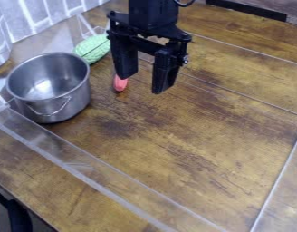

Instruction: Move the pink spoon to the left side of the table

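The pink spoon [120,84] shows only as a small salmon-pink tip on the dark wooden table [199,136], just below my left fingertip; the rest of it is hidden behind the gripper. My gripper [142,83] hangs over it from above, black, with its two fingers spread apart. I cannot tell whether the left finger [123,62] touches the spoon. The gripper holds nothing that I can see.
A steel pot [48,84] stands at the left, close to the spoon. A green ribbed oval thing [91,49] lies behind the pot, left of the gripper. Clear plastic strips [91,159] run across the tabletop. A cloth with a brick-like pattern is at the far left.
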`<state>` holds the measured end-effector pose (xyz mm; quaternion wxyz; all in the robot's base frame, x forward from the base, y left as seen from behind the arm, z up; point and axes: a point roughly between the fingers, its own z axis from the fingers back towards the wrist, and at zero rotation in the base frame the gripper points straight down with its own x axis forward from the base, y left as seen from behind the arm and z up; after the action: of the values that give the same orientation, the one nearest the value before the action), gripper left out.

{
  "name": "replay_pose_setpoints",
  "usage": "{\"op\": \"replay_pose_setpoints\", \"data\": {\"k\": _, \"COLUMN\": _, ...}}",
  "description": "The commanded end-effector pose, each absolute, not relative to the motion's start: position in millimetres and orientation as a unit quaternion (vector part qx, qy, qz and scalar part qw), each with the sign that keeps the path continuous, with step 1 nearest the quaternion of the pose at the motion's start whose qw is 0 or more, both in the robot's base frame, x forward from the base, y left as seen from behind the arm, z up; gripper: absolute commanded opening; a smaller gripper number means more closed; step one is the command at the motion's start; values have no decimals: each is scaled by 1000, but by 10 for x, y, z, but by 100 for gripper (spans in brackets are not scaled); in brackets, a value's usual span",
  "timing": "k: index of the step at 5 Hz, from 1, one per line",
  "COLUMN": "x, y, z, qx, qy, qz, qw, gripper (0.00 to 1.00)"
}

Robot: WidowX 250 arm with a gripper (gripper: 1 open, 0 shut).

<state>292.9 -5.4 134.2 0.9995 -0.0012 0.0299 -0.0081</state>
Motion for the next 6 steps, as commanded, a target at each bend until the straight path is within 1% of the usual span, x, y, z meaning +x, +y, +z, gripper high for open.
{"op": "replay_pose_setpoints", "data": {"k": 1, "x": 3004, "y": 33, "z": 1317, "qx": -4, "qy": 31, "qz": 20, "qw": 999, "gripper": 100}}
{"op": "replay_pose_setpoints", "data": {"k": 2, "x": 3003, "y": 30, "z": 1384, "qx": -5, "qy": 34, "qz": 29, "qw": 999, "gripper": 100}}
{"op": "replay_pose_setpoints", "data": {"k": 4, "x": 3033, "y": 105, "z": 1438, "qx": -9, "qy": 17, "qz": 4, "qw": 1000, "gripper": 100}}
{"op": "replay_pose_setpoints", "data": {"k": 5, "x": 3087, "y": 56, "z": 1530, "qx": -13, "qy": 10, "qz": -9, "qw": 1000, "gripper": 100}}
{"op": "replay_pose_setpoints", "data": {"k": 6, "x": 3102, "y": -89, "z": 1577, "qx": -18, "qy": 3, "qz": -31, "qw": 999, "gripper": 100}}
